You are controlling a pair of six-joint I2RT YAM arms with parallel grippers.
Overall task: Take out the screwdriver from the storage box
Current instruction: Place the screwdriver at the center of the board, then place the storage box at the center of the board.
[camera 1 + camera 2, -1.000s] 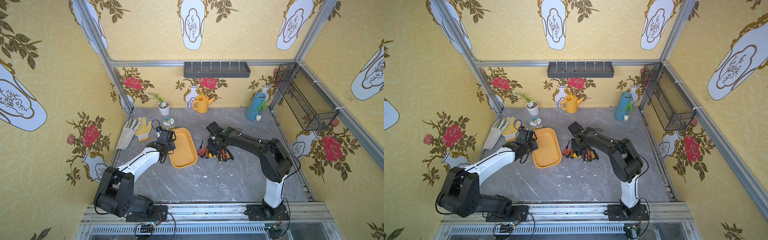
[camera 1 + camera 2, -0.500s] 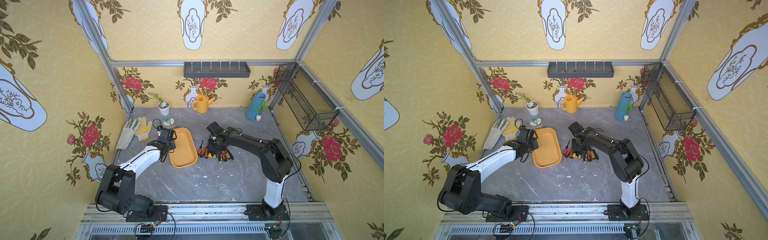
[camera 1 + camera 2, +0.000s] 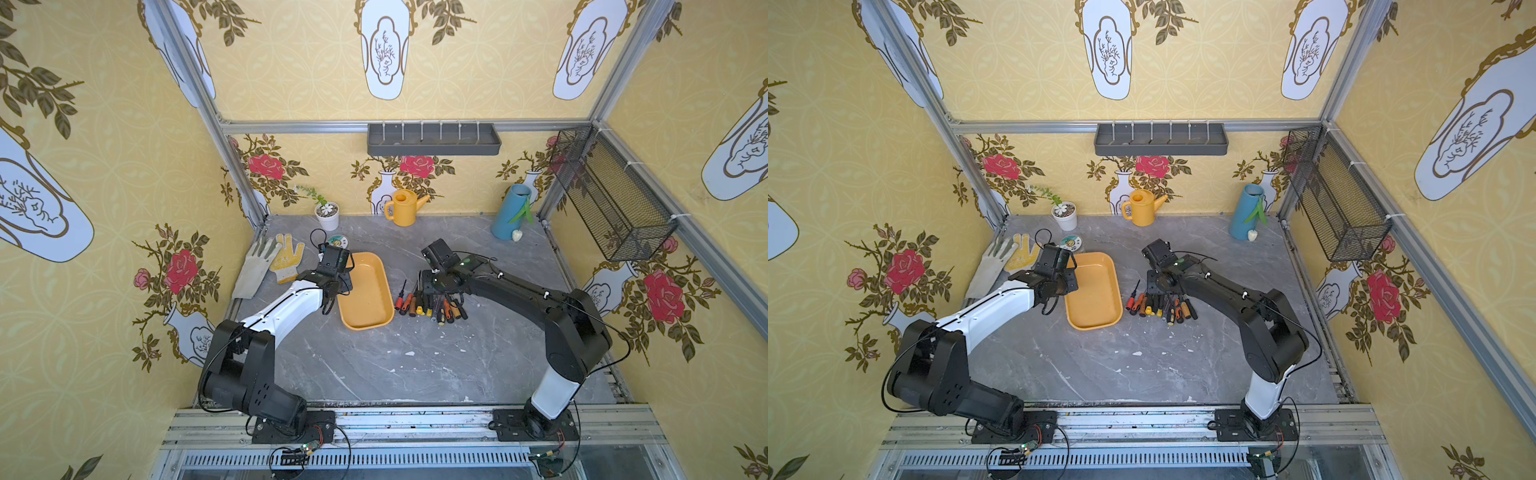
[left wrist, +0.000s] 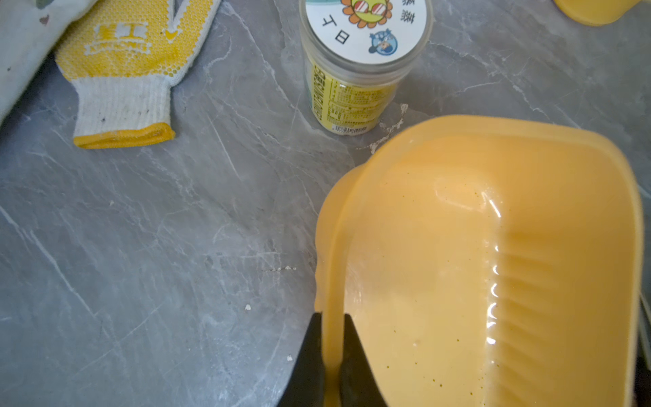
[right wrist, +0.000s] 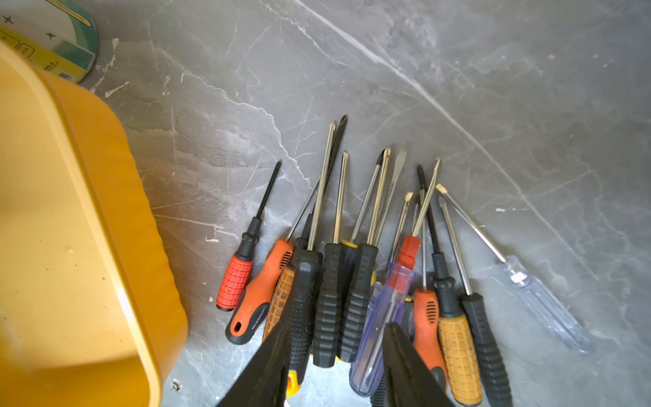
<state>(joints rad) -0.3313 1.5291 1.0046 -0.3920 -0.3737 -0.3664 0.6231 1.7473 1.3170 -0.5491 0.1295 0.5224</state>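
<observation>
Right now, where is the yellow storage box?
The storage box lies mid-table in both top views, left gripper pinching its rim, screwdriver pile beside it toward the right arm.

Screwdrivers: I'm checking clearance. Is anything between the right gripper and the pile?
Nothing visible. The right gripper hangs open directly over the screwdrivers, at their handles; the box sits apart, beside them.

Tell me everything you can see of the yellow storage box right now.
The storage box is a shallow yellow-orange plastic tub, rectangular with rounded corners, a lipped rim and faintly ribbed walls. It sits open side up on the grey table, empty but for specks. The left end effector is shut on its rim. The screwdrivers lie beside it, apart.
</observation>
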